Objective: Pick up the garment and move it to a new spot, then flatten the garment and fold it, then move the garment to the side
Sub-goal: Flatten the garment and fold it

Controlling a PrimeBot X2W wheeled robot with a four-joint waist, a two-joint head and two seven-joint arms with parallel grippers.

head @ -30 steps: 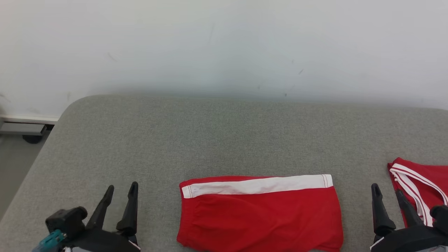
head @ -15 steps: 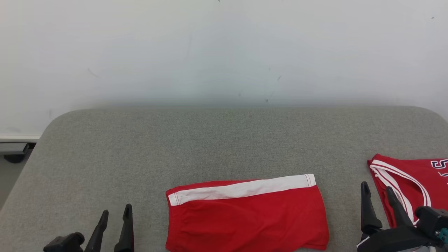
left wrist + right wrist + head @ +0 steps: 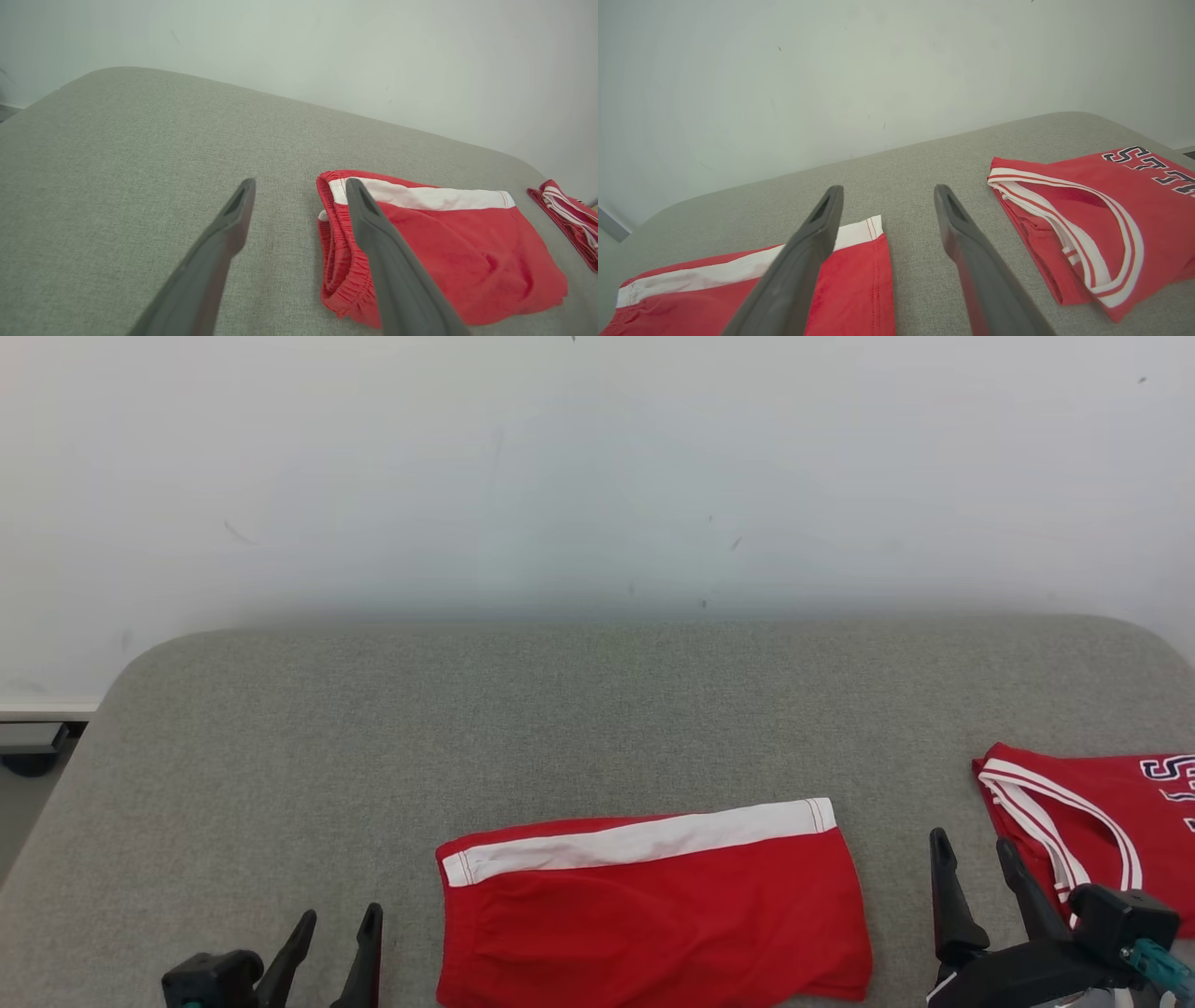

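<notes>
Head view: left tool (image 3: 341,913) and right tool (image 3: 973,841) both spread wide, empty, flanking red shorts (image 3: 653,919).

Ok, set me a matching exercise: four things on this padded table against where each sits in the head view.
Things: 1 red shorts; 2 red jersey; 3 left end effector; 4 right end effector.
Places: A lower left corner; B far right, lettered; C bottom centre, white stripe; D between the two garments.
Pairs: 1-C; 2-B; 3-A; 4-D.

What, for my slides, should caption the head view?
Open left gripper and right gripper flank folded red shorts on grey surface, red jersey nearby.
</notes>
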